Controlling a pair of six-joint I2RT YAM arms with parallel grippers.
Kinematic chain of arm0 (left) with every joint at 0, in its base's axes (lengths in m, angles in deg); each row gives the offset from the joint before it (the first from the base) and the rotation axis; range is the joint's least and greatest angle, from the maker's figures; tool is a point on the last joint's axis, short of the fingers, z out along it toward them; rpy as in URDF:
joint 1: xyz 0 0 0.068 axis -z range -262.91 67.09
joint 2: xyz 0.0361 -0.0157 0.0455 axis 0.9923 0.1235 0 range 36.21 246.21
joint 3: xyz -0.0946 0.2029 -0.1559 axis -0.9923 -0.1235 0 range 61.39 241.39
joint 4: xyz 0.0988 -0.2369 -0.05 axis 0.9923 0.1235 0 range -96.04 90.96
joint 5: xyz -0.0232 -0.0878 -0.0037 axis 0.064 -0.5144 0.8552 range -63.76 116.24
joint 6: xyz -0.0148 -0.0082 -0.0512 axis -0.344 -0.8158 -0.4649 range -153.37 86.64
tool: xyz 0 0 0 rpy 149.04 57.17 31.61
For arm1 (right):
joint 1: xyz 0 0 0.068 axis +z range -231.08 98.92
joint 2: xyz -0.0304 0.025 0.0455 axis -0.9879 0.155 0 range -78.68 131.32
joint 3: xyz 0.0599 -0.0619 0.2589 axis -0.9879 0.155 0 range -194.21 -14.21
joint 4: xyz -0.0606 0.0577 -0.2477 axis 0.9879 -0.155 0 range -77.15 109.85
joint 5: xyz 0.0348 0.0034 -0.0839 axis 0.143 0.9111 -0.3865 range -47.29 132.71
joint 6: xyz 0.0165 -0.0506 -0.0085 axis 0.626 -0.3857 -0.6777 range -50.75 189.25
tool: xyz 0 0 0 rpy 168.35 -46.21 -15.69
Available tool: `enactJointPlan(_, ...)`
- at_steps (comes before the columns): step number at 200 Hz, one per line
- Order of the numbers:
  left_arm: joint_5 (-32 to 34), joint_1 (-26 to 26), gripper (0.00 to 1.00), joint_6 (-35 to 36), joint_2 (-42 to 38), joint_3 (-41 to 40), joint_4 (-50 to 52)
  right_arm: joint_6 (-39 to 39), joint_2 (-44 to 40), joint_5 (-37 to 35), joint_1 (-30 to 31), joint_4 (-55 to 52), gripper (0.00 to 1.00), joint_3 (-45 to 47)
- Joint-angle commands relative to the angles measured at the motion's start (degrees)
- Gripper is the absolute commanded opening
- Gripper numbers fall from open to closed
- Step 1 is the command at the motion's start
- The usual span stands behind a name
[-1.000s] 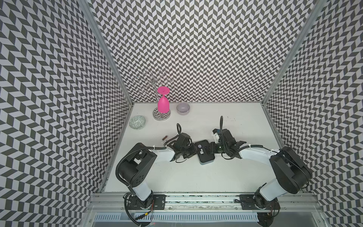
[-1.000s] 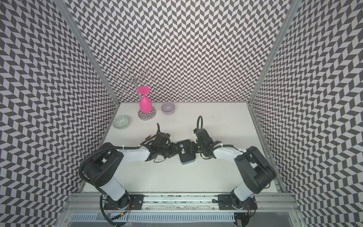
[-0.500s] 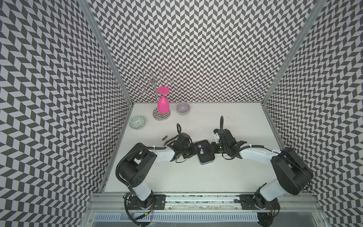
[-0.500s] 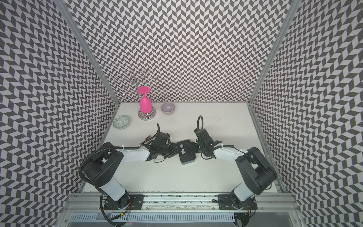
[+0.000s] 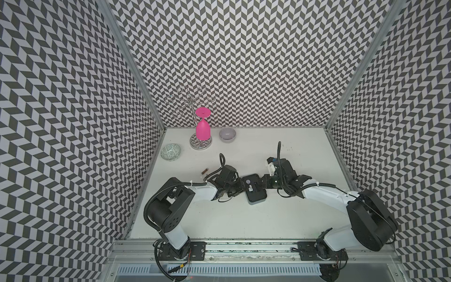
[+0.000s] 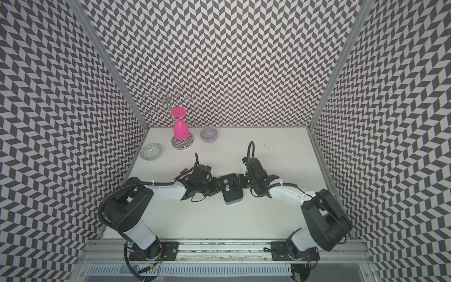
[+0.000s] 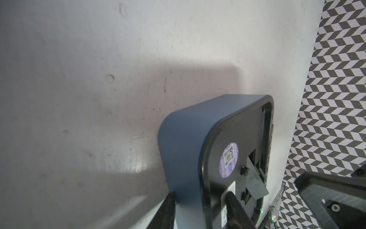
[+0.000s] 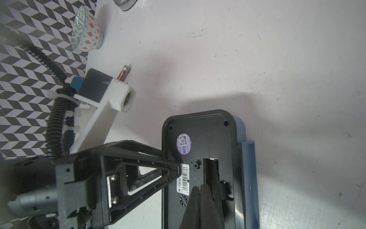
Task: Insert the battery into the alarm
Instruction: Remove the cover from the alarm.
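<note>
In both top views we see the alarm (image 5: 253, 189) lying face down in the middle of the table (image 5: 244, 232), with its black back up. The left gripper (image 5: 238, 190) is at one side of it and the right gripper (image 5: 263, 184) is at the other side. The battery (image 5: 204, 171) lies alone on the table, close behind the left arm, so it is not in the alarm yet. In the left wrist view the left gripper (image 7: 200, 210) is holding the alarm (image 7: 184, 142). One finger is against the blue side, one is on the black back, and the edge sits between them. In the right wrist view the right gripper (image 8: 200, 198) is squeezed closed, with its two fingers pressed flat together. Its tip is a little above the black back, just beside the open slot (image 8: 211, 170) where the battery goes. We cannot tell if it pinches anything tiny. The battery (image 8: 123, 74) peeks out from behind the white camera block (image 8: 120, 95) on the left arm. We think the job right now is getting the slot ready. To do it well, we should grip the alarm firmly so it does not slide. We should poke softly with the right tip and check that the slot is clear. After that, the right gripper needs to spread its fingers, fetch the battery and line it up long-ways with the slot.
</note>
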Motion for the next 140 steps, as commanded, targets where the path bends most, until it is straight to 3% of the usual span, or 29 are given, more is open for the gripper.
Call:
enactJointPlan(1,1.2,-0.3,0.42,0.6,1.1,-1.4,2.1,0.4,-2.1,-1.4,-0.7,2.0,0.0,0.7)
enactJointPlan(7,1.3,-0.3,0.42,0.5,1.1,-1.4,2.2,0.1,-2.0,-1.7,-0.7,1.5,0.0,0.5)
enactJointPlan(25,1.3,-0.3,0.42,0.7,1.2,-1.2,2.2,-1.6,-0.7,-0.6,-0.6,-0.1,0.2,-0.4)
enactJointPlan(48,1.2,-0.3,0.42,0.7,1.4,-0.9,2.2,-3.3,1.8,-0.2,-0.5,-1.9,0.27,-1.3)
enactJointPlan(140,1.1,-0.8,0.42,1.1,1.6,-0.6,2.6,-3.1,3.8,3.1,-0.1,-1.6,0.27,0.4)
